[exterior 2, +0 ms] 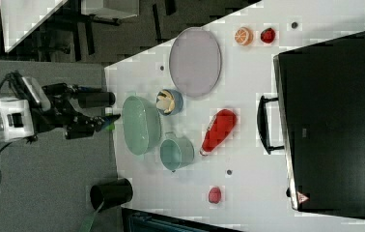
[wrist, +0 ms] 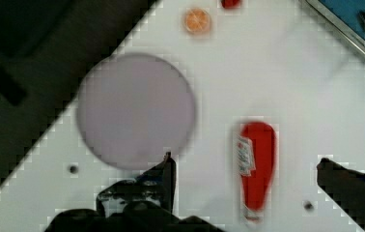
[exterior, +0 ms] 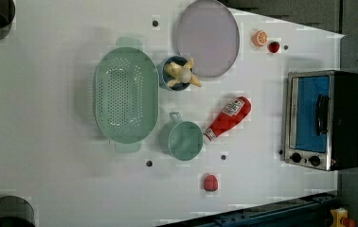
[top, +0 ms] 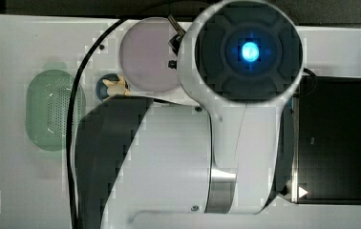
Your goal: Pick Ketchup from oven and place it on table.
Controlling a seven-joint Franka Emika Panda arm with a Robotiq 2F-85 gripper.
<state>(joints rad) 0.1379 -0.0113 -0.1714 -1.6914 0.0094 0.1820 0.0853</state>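
Observation:
The Ketchup (exterior: 228, 117), a slim red bottle with a white cap and label, lies on its side on the white table (exterior: 49, 161). In the left view it rests between the teal cup and the oven (exterior: 324, 119), cap end toward the cup. The oven's blue glass door is shut. The right view also has the Ketchup (exterior 2: 217, 130) lying in front of the oven's handle (exterior 2: 262, 124). In the wrist view my gripper (wrist: 245, 162) hangs open above the Ketchup (wrist: 257, 164), one finger on each side and nothing between them. My gripper (exterior 2: 101, 113) sits high at the right view's left.
A green colander (exterior: 126, 94), a teal cup (exterior: 185, 139), a blue bowl holding a yellow toy (exterior: 179, 73) and a grey plate (exterior: 208, 37) crowd the table's middle. An orange slice (exterior: 260, 38) and strawberries (exterior: 210, 182) lie nearby. The arm (top: 178, 157) covers much of the top view.

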